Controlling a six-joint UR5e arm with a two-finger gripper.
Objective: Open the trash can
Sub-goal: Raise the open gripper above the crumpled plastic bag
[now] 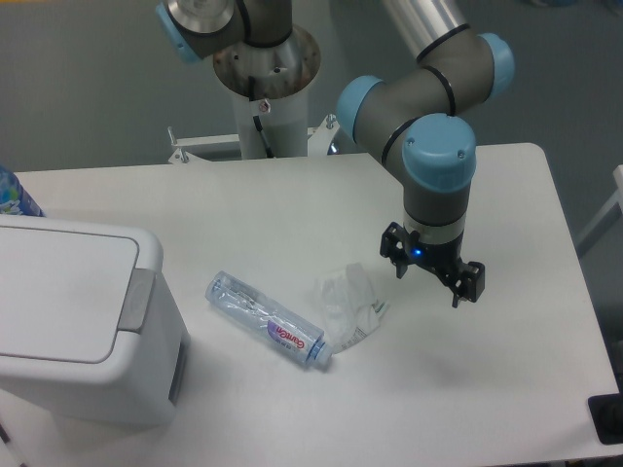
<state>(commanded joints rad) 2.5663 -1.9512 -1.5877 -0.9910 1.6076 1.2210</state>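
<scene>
Bin [68,321]: large, white, boxy, rounded corners; stands at the table's 9 o'clock edge, partly cut off by the frame's left side. Lid [54,287] flat, white, lying closed. Grey button strip [136,304] runs along the lid's right edge, facing the table's middle.

Gripper [435,272]: black, two-finger, on the grey and blue arm [438,126]; points downward over the table at about 3 o'clock from centre. Fingers [467,284] spread apart, nothing between them. Well apart from the bin. A blue light shows at the wrist just above the fingers.

Bottle [268,319]: clear plastic, lying on its side near table centre, label with red lettering, blue cap end toward 4 o'clock. Sits between bin and gripper, nearer the bin.

Wrapper [348,302]: crumpled, clear and whitish, just beside the bottle's cap end at its 2 o'clock; touching or not, cannot tell.

Table [506,389]: white, rounded corners.

Arm base [265,88]: white pedestal at the table's 12 o'clock edge.

Blue item [15,195]: partly visible at the frame's left edge, behind the bin at 10 o'clock; kind cannot be told.
</scene>
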